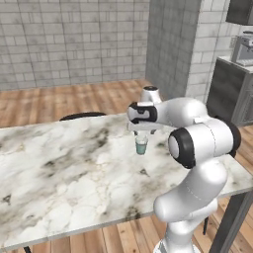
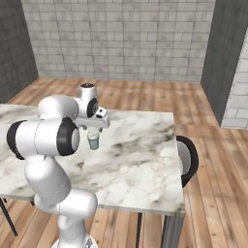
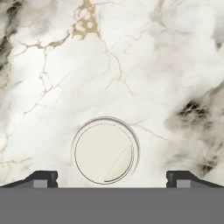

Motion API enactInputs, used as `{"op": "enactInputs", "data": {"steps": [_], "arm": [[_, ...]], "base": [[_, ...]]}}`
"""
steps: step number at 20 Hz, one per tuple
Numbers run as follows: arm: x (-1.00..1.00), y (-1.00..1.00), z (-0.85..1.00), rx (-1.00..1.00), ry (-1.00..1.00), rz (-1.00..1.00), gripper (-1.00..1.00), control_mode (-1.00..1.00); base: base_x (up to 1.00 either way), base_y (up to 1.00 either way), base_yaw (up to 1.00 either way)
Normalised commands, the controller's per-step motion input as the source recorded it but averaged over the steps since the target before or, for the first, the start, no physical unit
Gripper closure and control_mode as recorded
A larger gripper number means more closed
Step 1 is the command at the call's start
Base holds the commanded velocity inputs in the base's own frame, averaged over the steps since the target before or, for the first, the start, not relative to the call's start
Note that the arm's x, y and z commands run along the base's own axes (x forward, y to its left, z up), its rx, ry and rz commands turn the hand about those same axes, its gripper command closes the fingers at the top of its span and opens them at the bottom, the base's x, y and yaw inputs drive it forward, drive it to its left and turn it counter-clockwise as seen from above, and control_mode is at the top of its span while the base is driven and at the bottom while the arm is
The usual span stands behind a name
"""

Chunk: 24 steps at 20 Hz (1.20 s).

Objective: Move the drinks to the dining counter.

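Observation:
One of the drinks, a small teal cup (image 1: 141, 146) with a pale top, stands upright on the dining counter (image 1: 59, 173), a white-grey veined marble top. My gripper (image 1: 142, 136) hangs just above it, pointing straight down. From the right base the cup (image 2: 93, 141) sits directly under the gripper (image 2: 93, 131) on the counter (image 2: 140, 160). Looking down along the hand, the cup's round pale lid (image 3: 105, 151) lies between the two fingertips. The gripper (image 3: 112, 177) is open, with clear gaps on both sides of the lid, above the marble (image 3: 153, 65).
A dark round stool (image 1: 81, 116) stands at the counter's far side and another stool (image 2: 186, 160) at its right end. A dark cabinet (image 1: 230, 94) with a grey machine (image 1: 243, 49) on top stands at the right. Wooden floor and grey brick walls surround the counter.

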Motion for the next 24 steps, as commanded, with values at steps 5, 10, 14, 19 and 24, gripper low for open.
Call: {"op": "enactInputs", "data": {"steps": [5,10,14,19,24], "arm": [[-0.31,-0.22,0.42,0.00,-0.02,0.00,-1.00,-1.00],[-0.67,-0.29,0.39,0.00,-0.01,0.00,-1.00,-1.00],[-0.70,-0.14,0.29,0.00,-0.02,0.00,-1.00,-1.00],[-0.42,0.00,0.19,0.00,-0.02,0.00,-1.00,-1.00],[-0.08,0.17,0.10,0.00,-0.06,0.00,-1.00,-1.00]], "base": [[0.00,0.00,0.00],[0.00,0.00,0.00],[0.00,0.00,0.00],[0.00,0.00,0.00],[0.00,0.00,0.00]]}}
